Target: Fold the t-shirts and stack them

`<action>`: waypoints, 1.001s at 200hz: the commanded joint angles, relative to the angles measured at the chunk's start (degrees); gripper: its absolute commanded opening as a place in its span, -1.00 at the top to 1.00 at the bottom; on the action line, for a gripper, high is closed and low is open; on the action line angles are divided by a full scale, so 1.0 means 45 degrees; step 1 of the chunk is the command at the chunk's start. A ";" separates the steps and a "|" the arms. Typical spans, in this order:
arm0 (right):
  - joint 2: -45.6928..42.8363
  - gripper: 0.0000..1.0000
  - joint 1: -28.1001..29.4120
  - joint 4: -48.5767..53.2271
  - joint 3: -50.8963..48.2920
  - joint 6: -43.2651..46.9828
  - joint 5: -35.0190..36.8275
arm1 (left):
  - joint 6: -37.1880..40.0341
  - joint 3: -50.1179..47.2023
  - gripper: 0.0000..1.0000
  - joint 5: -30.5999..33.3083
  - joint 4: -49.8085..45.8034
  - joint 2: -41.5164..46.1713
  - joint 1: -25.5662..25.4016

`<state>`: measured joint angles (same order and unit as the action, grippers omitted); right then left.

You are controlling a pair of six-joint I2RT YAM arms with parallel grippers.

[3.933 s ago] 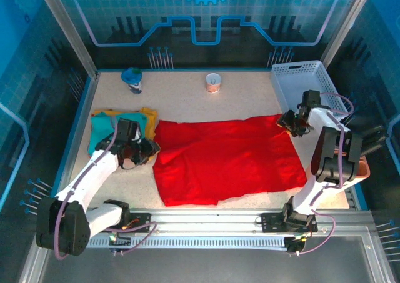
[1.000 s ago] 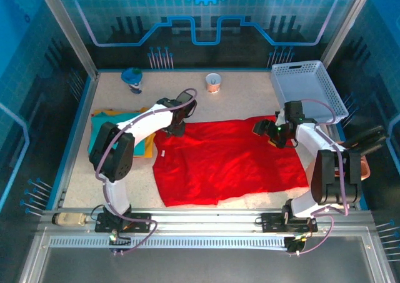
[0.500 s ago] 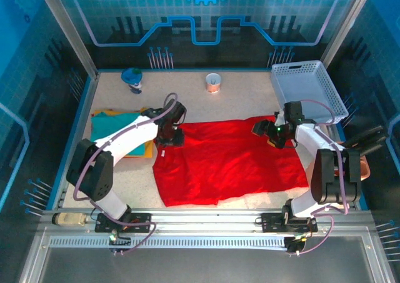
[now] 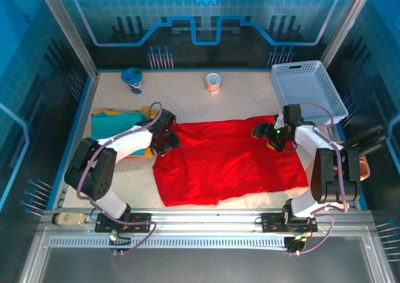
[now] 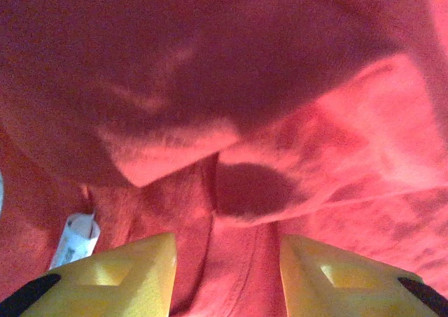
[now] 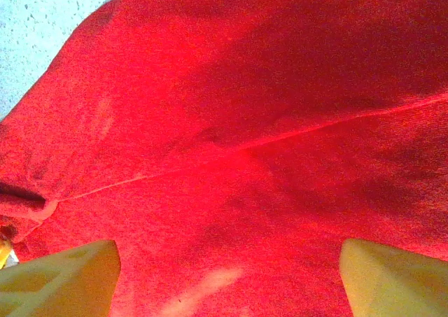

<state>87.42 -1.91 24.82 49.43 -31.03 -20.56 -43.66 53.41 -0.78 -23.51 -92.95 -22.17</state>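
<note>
The red t-shirt [image 4: 225, 161] lies spread over the middle of the table [image 4: 244, 99], rumpled along its 12 o'clock edge. The left claw [image 4: 164, 140] sits on the shirt's 10 o'clock corner. In its wrist view, its 2 yellow fingers [image 5: 126, 278] stand about half apart astride a ridge of red cloth, beside a white label [image 5: 75, 238]; whether they pinch anything I cannot tell. The right claw [image 4: 269, 136] is low over the shirt's 2 o'clock part, wide open and holding nothing.

The step looks like taking the far edge at 2 points for a fold towards 6 o'clock. To do it well, each claw should bite close to the edge, then both should lift together and keep the cloth taut between them so the fold lands straight.

The table is pale and speckled, enclosed by blue-lit walls. At 9 o'clock a folded teal t-shirt [image 4: 115, 124] rests on a yellow-orange t-shirt [image 4: 107, 113], just beside the red corner; the left arm passes over that stack and could drag it. A white basket [image 4: 299, 65] sits at 2 o'clock near the right arm. A cup [image 4: 213, 82] at 12 o'clock and a blue object [image 4: 132, 80] at 11 o'clock are well apart.
</note>
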 commanded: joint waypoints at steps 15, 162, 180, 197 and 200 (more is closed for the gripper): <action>0.0127 -0.65 0.0020 0.0062 -0.0028 0.0131 -0.0260 | -0.0391 -0.0145 0.23 -0.0609 0.0706 -0.0413 0.0136; 0.0222 -0.64 -0.0001 0.0007 -0.0071 0.0122 -0.0260 | -0.0323 -0.0115 1.00 -0.0590 0.0708 -0.0839 0.0113; 0.0223 -0.63 -0.0004 0.0012 -0.0101 0.0137 -0.0252 | -0.0242 -0.0088 1.00 -0.0577 0.0550 -0.0718 0.0128; 0.0222 -0.64 0.0000 0.0012 -0.0105 0.0127 -0.0258 | -0.0119 -0.0076 1.00 -0.0464 0.0285 -0.0548 0.0123; 0.0222 -0.63 0.0008 0.0012 -0.0110 0.0136 -0.0271 | -0.0080 -0.0070 1.00 -0.0427 0.0212 -0.0521 0.0123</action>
<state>87.90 -1.91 24.80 49.43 -31.00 -20.67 -44.95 53.39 -2.50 -20.29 -96.01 -21.80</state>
